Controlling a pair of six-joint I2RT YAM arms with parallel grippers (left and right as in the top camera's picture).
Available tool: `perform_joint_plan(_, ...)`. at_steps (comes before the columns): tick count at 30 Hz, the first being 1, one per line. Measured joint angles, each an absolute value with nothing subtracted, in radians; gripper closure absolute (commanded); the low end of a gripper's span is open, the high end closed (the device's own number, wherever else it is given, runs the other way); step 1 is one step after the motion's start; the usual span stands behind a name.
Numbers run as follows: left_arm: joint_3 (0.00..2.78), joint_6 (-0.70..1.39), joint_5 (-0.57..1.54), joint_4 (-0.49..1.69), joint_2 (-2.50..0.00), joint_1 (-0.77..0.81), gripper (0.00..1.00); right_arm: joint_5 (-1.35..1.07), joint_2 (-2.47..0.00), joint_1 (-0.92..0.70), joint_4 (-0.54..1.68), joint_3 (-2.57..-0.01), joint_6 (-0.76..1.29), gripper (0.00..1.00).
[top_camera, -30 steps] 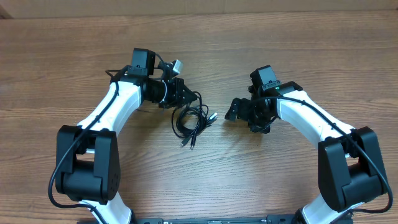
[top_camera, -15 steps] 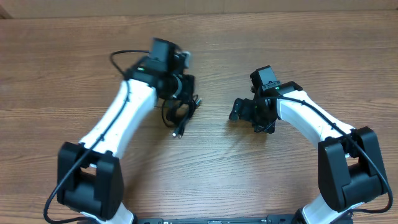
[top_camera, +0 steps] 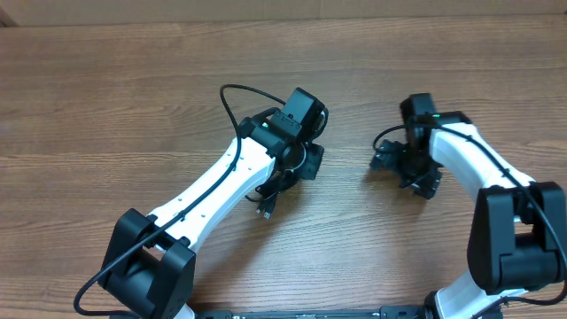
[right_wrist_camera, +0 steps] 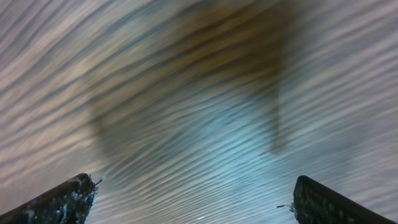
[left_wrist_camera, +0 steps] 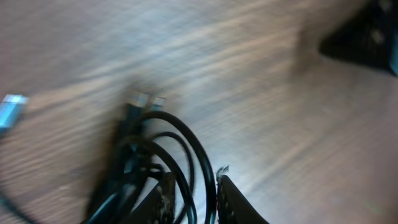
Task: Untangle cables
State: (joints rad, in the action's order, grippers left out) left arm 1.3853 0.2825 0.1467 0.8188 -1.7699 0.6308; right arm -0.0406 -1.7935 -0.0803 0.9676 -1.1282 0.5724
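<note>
Black, thin cords make up the cables (left_wrist_camera: 134,165), which are bunched in one loose tangle on the wooden tabletop (top_camera: 106,106), near its middle and largely hidden beneath the left arm's wrist in the overhead view. Two silver-tipped plugs (left_wrist_camera: 144,99) are seen lying side by side at the far edge of the bunch, and a pale blue-tipped plug (left_wrist_camera: 11,109) lies apart at the left of the wrist view (blurred, so its type cannot be read).

The cords are judged light, limp and easily dragged. A pull on one loop is likely to carry the whole bunch along. A hold is best taken on a single outer loop or just behind a plug, where the body is stiffer and less likely to slip.

The left gripper (left_wrist_camera: 194,185) is raised over the bunch with its jaws only narrowly parted. At least two outer strands run between them, but whether they are clamped cannot be told. The right gripper (right_wrist_camera: 194,186) is held well apart from the tangle, jaws spread wide, with nothing but bare wood between them.
</note>
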Motion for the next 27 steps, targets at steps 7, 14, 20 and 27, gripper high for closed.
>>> perform_joint_plan(7,1.385,0.285,0.247,0.82,-1.77,0.635,0.47,-0.051,-1.794,-0.031,0.974,-1.128,0.549,0.0)
perform_joint_plan(14,1.385,0.292,0.244,0.84,-1.77,0.634,0.5,-0.067,-1.794,-0.032,0.979,-1.128,0.529,0.0)
perform_joint_plan(20,1.383,0.368,0.182,0.947,-1.771,0.608,0.51,-0.135,-1.794,-0.032,0.981,-1.128,0.473,0.0)
perform_joint_plan(27,1.382,0.452,0.167,1.046,-1.867,0.603,0.53,-0.196,-1.794,-0.033,0.981,-1.127,0.432,0.0)
